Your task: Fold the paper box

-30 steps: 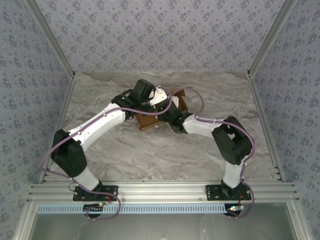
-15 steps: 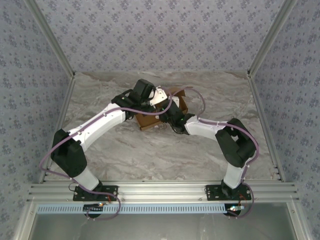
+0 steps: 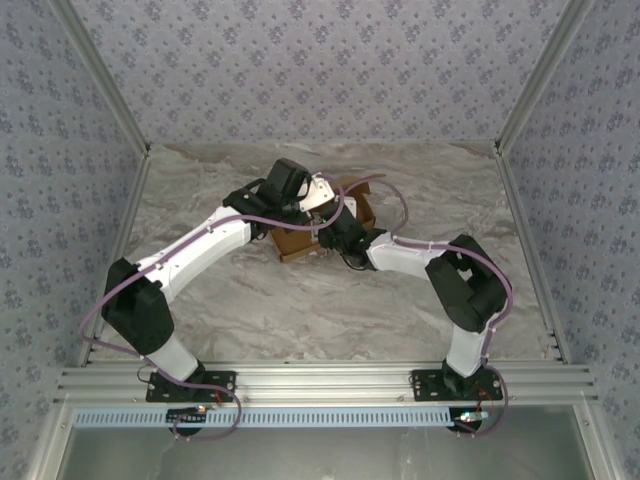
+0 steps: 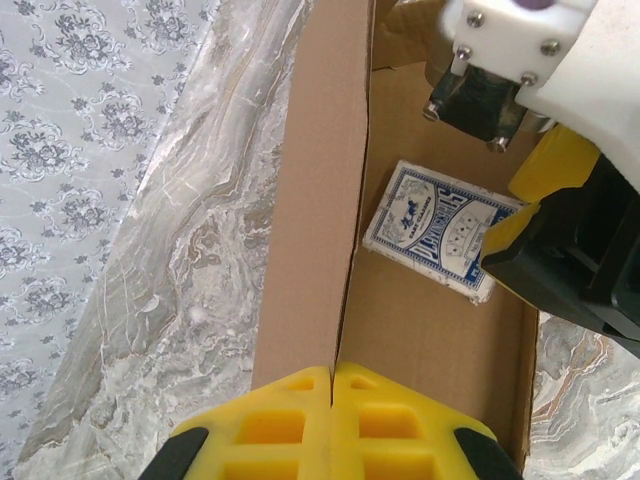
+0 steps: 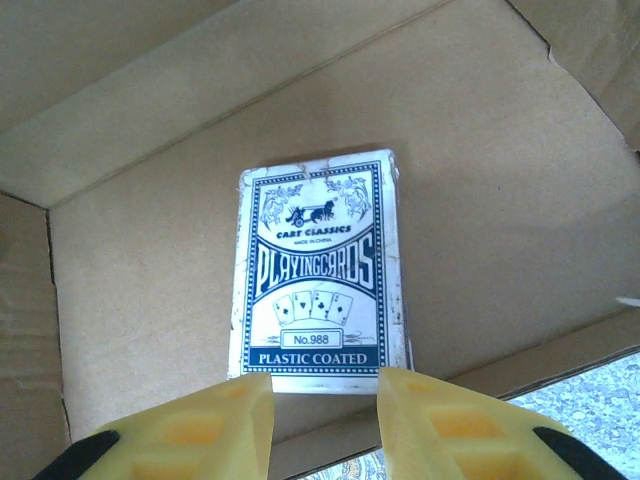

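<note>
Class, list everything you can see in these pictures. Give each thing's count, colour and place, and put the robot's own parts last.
paper box: one, plain brown, far middle of the table, open, one side wall standing up.
card packet: one, blue and white, lying flat on the box floor.
table: one, grey-white marble pattern, under everything.
walls: three, pale floral pattern, around the table.
frame rail: one, silver, along the near edge.
left arm: one, white and black, reaching to the box.
right arm: one, white and black, reaching to the box.
left gripper: one, yellow fingers, shut on the box's side wall.
right gripper: one, yellow fingers, part shut, at one short end of the card packet.
</note>
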Available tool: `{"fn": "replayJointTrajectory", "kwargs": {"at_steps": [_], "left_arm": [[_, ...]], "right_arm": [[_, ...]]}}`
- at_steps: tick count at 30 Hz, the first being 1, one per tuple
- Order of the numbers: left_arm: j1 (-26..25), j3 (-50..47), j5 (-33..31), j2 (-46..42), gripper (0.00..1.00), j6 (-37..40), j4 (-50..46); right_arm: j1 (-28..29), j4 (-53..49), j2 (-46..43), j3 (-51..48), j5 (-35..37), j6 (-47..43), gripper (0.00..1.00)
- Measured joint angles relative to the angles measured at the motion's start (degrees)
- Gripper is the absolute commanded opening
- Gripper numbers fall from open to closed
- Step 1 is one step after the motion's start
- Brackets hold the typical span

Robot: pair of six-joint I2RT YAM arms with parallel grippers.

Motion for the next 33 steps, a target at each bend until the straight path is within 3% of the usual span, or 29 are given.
{"fn": "replayJointTrajectory", "kwargs": {"at_steps": [12, 24, 33], "left_arm": [[0.0, 0.0, 0.0, 0.0, 0.0, 0.0, 0.0], [-0.4, -0.2, 0.0, 0.0, 0.0, 0.0, 0.0], [-1.8, -1.6, -0.7, 0.1, 0.0, 0.0, 0.0]], "right_arm": [[0.0, 0.5, -0.7, -0.9, 0.0, -2.2, 0.36], [-0.8, -0.4, -20.4, -14.1, 1.9, -5.2, 0.38], [-14.6, -9.8, -39.0, -18.8, 2.8, -9.1, 0.41]]}}
